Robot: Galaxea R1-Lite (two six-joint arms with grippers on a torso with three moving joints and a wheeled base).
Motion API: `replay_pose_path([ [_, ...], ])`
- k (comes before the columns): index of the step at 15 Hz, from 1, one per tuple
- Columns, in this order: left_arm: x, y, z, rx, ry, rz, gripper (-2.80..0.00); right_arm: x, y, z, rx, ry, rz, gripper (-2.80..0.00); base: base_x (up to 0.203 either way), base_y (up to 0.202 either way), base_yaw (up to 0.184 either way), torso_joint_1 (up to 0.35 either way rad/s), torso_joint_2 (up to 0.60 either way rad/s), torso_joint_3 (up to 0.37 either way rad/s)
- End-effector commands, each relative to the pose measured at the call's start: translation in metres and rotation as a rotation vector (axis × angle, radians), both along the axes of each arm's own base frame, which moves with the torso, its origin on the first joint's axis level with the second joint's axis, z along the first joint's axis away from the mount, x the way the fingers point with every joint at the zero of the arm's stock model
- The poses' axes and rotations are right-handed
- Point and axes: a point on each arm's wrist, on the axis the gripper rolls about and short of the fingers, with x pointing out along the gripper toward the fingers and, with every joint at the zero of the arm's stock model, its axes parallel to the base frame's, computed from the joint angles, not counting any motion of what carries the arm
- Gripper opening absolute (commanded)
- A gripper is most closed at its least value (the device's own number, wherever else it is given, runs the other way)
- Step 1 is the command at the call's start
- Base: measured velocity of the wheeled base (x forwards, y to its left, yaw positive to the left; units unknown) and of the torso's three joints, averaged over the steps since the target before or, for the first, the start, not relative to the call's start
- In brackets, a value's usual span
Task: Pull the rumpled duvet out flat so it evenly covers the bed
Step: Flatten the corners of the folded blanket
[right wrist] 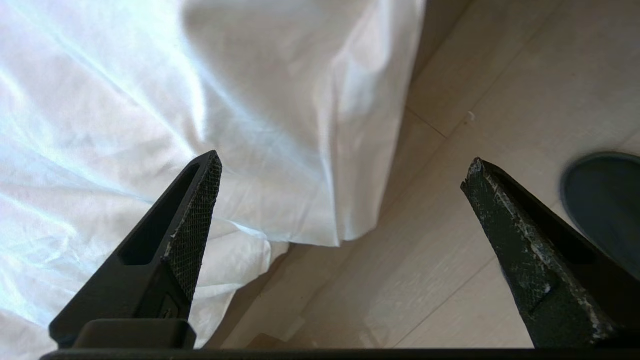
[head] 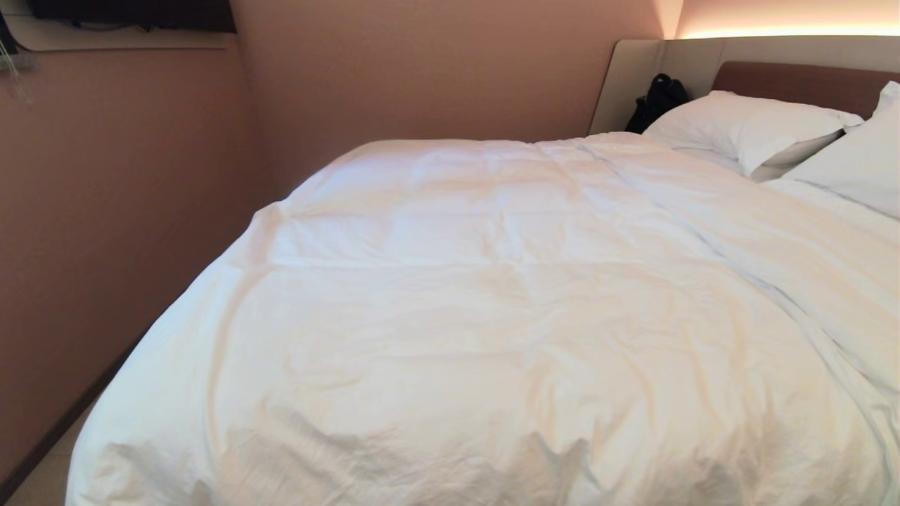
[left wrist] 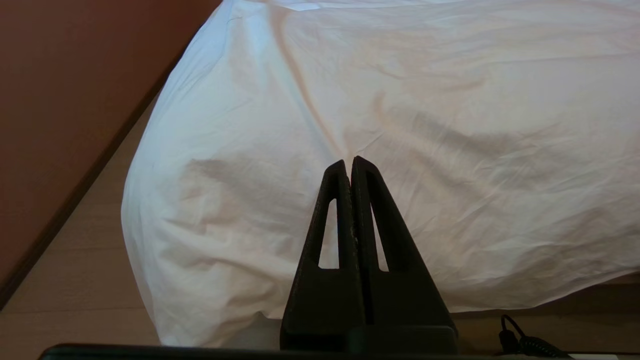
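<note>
Right tool [right wrist: 340,172] gapes empty, seemingly above duvet [right wrist: 125,110] corner — left tool [left wrist: 350,162] clenched.

Walls [head: 126,211]: plain pinkish-brown, meeting at a corner; dark skirting along the base. Floor [right wrist: 500,100]: pale wood-look boards with visible seams. Wall panel [head: 633,77]: beige, padded, set in the far corner. Light strip [head: 787,31]: warm glow above the panel. Shelf [head: 119,39]: pale ledge high on the left wall, a dark unit above it. Black bag [head: 657,102]: resting against the panel.
</note>
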Motion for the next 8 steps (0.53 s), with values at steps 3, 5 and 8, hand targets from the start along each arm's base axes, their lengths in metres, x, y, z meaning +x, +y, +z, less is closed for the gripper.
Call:
replay_pose_path([
  [3,0.0,0.0,0.0,0.0,0.0,0.0,-2.8,0.009,-0.002,-0.011,-0.007,-0.005,0.026,0.0,0.0,0.0,0.0,0.0,0.0,0.0],
  [5,0.0,0.0,0.0,0.0,0.0,0.0,-2.8,0.012,-0.004,-0.019,-0.03,0.001,0.033,0.0,0.0,0.0,0.0,0.0,0.0,0.0],
  [8,0.0,0.0,0.0,0.0,0.0,0.0,-2.8,0.015,-0.008,-0.027,-0.053,0.004,0.037,0.0,0.0,0.0,0.0,0.0,0.0,0.0],
])
